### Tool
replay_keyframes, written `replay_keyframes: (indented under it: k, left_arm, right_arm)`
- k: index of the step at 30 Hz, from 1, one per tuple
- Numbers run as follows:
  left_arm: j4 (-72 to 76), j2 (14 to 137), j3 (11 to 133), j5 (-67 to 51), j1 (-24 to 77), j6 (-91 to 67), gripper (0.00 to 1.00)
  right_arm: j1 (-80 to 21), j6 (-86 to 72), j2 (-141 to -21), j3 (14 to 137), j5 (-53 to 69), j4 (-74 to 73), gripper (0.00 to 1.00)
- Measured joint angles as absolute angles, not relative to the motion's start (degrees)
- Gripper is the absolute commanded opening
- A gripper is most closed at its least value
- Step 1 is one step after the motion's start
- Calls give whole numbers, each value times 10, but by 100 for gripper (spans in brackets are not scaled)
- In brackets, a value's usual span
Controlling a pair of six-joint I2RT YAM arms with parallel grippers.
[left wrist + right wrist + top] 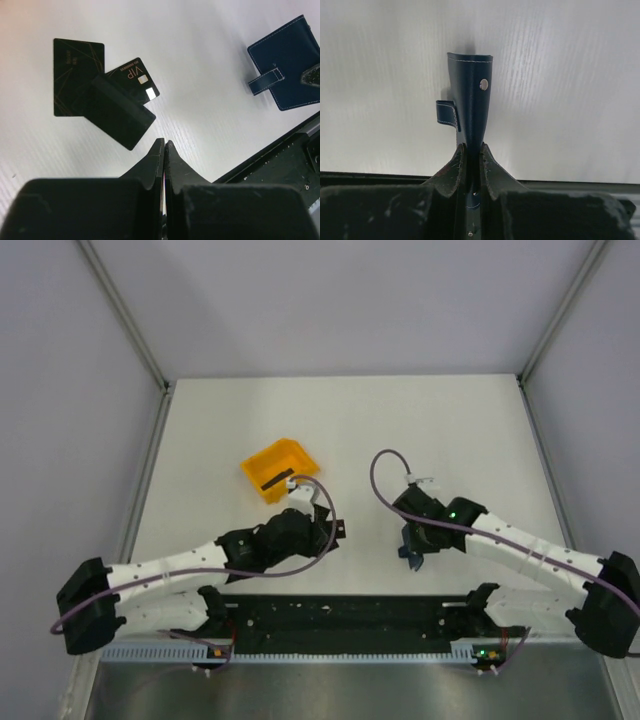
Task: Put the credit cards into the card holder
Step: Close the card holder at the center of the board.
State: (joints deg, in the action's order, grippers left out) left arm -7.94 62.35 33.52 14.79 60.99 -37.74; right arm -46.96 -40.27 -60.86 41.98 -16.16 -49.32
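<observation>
In the left wrist view, black credit cards lie overlapping on the white table: one plain card (75, 75), one marked VIP (137, 80), and a darker plain rectangle (120, 114) lying over both. My left gripper (164, 142) is shut and empty, just short of them. The navy card holder (285, 62) lies to their right, strap toward the cards. My right gripper (470, 147) is shut on its edge (470, 95), and the holder stands edge-on between the fingers. In the top view the holder (412, 552) shows under the right gripper (415, 540); the cards are partly hidden by the left arm (300, 520).
An orange plastic bin (262, 462) with a dark strip in it stands just behind the left gripper. A black rail (340, 618) runs along the near table edge between the arm bases. Grey walls enclose the table on three sides.
</observation>
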Motion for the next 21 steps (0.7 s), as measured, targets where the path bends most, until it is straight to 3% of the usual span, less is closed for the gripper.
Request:
replay_keyframes:
  k: [12,21]
  left_arm:
    - [-174,447,311,216,606,-398,0]
    - [-231,354,304,237,605,-408,0]
  right_arm:
    - [-605,-552,-911,666,-365,-706,0]
    - [-615,-587,-983,726,-425,-757,0]
